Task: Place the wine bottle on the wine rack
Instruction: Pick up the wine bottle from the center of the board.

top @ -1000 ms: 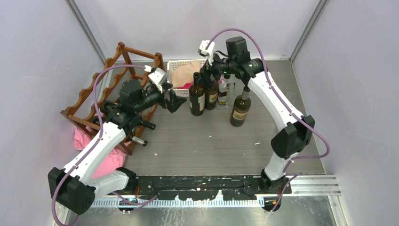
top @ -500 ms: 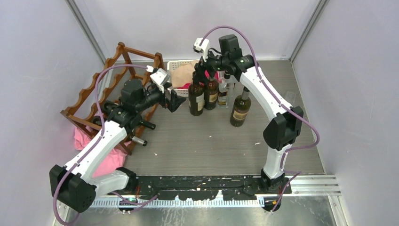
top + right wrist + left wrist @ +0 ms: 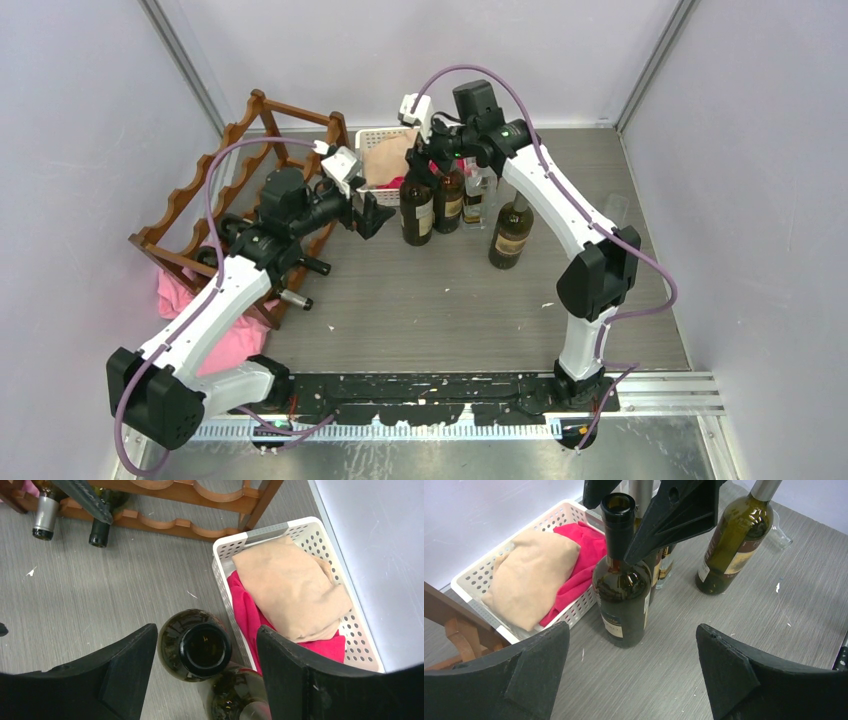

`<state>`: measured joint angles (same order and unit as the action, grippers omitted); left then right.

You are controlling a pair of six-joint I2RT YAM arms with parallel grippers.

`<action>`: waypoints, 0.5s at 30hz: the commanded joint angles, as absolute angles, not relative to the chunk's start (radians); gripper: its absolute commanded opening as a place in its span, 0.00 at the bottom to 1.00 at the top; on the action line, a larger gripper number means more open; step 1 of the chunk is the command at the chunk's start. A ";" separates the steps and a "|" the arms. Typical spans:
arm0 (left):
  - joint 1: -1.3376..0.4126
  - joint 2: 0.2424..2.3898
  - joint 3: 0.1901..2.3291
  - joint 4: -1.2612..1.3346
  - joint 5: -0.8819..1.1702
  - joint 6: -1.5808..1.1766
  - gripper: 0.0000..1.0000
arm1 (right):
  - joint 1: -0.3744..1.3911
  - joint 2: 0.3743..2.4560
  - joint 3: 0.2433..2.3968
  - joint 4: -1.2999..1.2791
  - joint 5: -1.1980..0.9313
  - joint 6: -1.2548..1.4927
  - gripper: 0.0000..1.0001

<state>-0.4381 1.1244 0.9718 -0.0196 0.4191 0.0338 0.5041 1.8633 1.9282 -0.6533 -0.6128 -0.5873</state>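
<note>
**Four bottles upright, right jaws astride one neck**

Four bottles stand at the back of the table (image 3: 430,310). The wine bottle (image 3: 418,210), dark glass with an open mouth, is the leftmost. It stands upright just beside the white basket (image 3: 380,133) and well apart from the wine rack (image 3: 215,190).

Right gripper (image 3: 428,168): above the wine bottle, one finger on each side of its neck. The right wrist view shows a gap on both sides, so the jaws are parted and not gripping.

Left gripper (image 3: 375,213): jaws spread wide, nothing between them, hanging near the rack and facing the wine bottle.

Rack: at the left rear, with two bottles (image 3: 46,515) lying in its lowest tier, necks pointing outward. A pink cloth (image 3: 235,335) lies beside its foot.

Basket: holds a beige cloth (image 3: 390,158) over a red one.
</note>
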 commanded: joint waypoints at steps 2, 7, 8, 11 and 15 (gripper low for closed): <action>-0.437 1.094 0.950 0.009 0.428 0.028 0.95 | 0.516 1.864 1.973 -0.666 -0.620 -0.639 0.71; -0.437 1.058 0.918 0.014 0.423 0.005 0.95 | 0.525 1.864 1.976 -0.662 -0.630 -0.642 0.42; -0.437 1.051 0.913 0.015 0.420 0.005 0.95 | 0.526 1.863 1.974 -0.656 -0.632 -0.636 0.35; -0.437 1.033 0.896 0.014 0.421 -0.025 0.94 | 0.533 1.854 1.973 -0.637 -0.649 -0.611 0.19; -0.437 1.002 0.869 0.010 0.418 -0.042 0.94 | 0.535 1.821 1.966 -0.599 -0.674 -0.532 0.05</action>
<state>-0.4381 1.0481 0.8841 -0.0204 0.4187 -0.0128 0.5278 1.8702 1.9301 -0.6804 -0.6376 -0.5980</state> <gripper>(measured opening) 0.939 0.408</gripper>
